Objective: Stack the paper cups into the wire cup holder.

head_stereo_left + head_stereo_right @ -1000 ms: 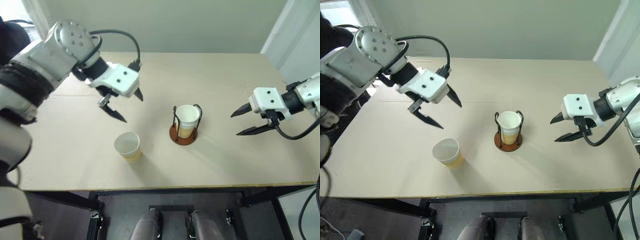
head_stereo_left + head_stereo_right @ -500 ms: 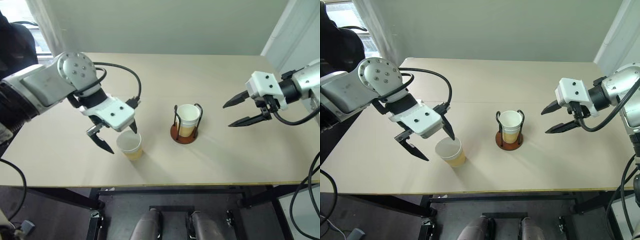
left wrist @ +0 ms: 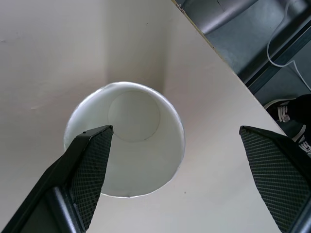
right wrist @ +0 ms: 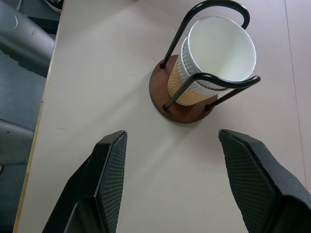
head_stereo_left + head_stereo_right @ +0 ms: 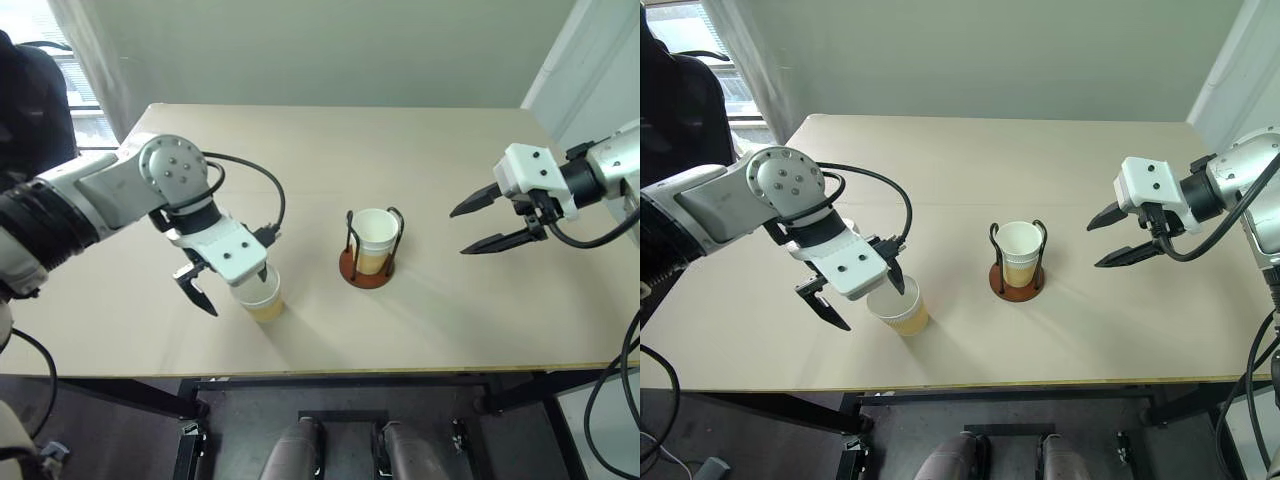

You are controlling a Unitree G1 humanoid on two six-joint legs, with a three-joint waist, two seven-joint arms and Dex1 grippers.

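Beige worktop before a pale wall; left end effector pointing down, fingers spread wide, one over the rim of a loose paper cup near the front edge, nothing gripped; right end effector spread, empty, raised well apart; wire cup holder mid-worktop, holding stacked paper cups.

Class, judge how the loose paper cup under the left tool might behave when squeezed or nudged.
The loose paper cup looks thin-walled and empty, so it probably crushes under a hard squeeze. Being light, a nudge would likely tip it. Once on its tapered side, it would probably roll in a curve.
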